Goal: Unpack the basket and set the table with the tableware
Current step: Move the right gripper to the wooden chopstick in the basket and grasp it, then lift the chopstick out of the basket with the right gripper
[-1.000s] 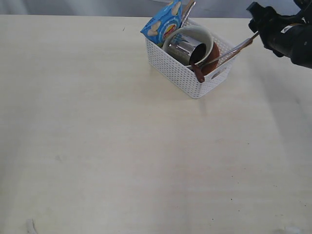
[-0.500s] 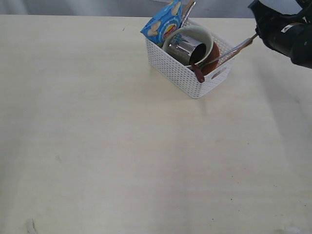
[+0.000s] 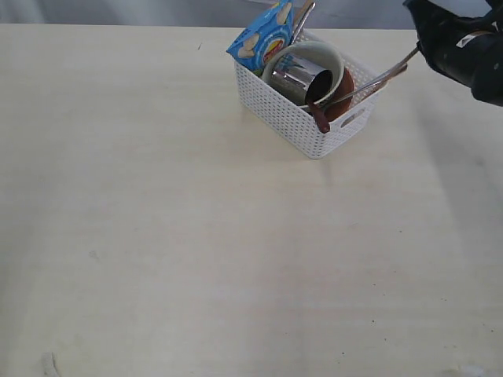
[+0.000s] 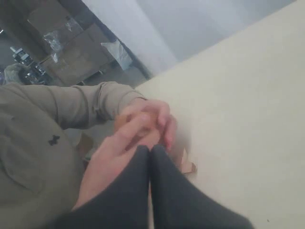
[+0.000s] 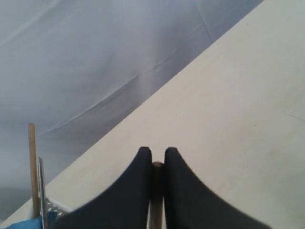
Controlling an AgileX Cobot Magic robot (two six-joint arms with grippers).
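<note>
Extracting a utensil: the right gripper [image 5: 158, 155] is clamped on a thin brown stem, seemingly the handle of the wooden spoon [image 3: 321, 118], whose far end is down in the basket [image 3: 291, 122]. A lift clear, then placement on the table [image 3: 196, 236], is called for.

Probably lab: grey curtain [image 5: 95, 57], cardboard boxes [image 4: 66, 64]

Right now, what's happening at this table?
The right gripper is shut on the tip of a thin brown handle, probably the wooden spoon sticking out of the white basket. The bowl, steel cup and a blue snack packet sit inside it. The left gripper is shut, idle beside a person's hands.
</note>
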